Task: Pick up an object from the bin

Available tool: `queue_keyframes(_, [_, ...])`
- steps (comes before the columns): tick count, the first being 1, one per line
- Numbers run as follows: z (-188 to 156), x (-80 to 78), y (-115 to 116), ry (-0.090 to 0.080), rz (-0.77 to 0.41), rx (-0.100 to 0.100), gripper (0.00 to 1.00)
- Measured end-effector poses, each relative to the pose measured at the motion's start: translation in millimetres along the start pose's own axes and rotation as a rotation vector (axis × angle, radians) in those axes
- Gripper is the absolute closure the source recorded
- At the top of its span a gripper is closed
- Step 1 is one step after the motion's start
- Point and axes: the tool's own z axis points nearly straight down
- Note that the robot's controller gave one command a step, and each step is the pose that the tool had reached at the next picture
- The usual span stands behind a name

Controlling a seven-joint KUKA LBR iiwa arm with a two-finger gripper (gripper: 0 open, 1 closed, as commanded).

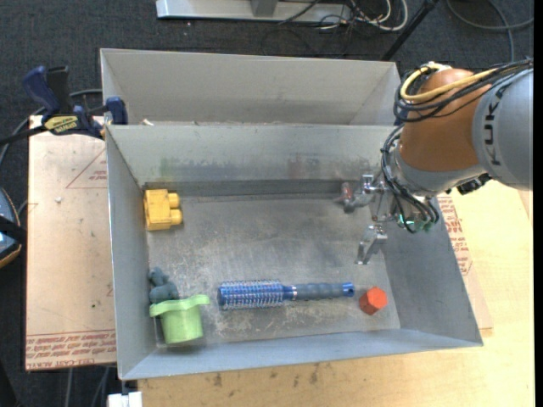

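My gripper [366, 218] hangs at the right side of the bin, near the right wall. It is open, its two metal fingers spread wide with nothing between them. Below it, close to the front right corner, lies a small red block [373, 300]. A blue hairbrush [280, 292] lies lengthwise along the front of the bin floor, with its handle end pointing toward the red block.
A yellow block [161, 209] sits at the back left of the floor. A light green cup [180, 319] lies on its side in the front left corner, with a dark teal piece [159, 287] just behind it. The arm's orange cover and cables overhang the right wall.
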Motion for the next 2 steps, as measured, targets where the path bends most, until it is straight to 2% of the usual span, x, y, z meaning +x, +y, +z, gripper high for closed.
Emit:
queue_keyframes(1, [-24.9, 51.7, 62.9, -0.006, -0.233, -0.001, 0.0])
queue_keyframes(2, [61.1, 86.8, 68.9, -0.01, -0.191, 0.0, 0.0])
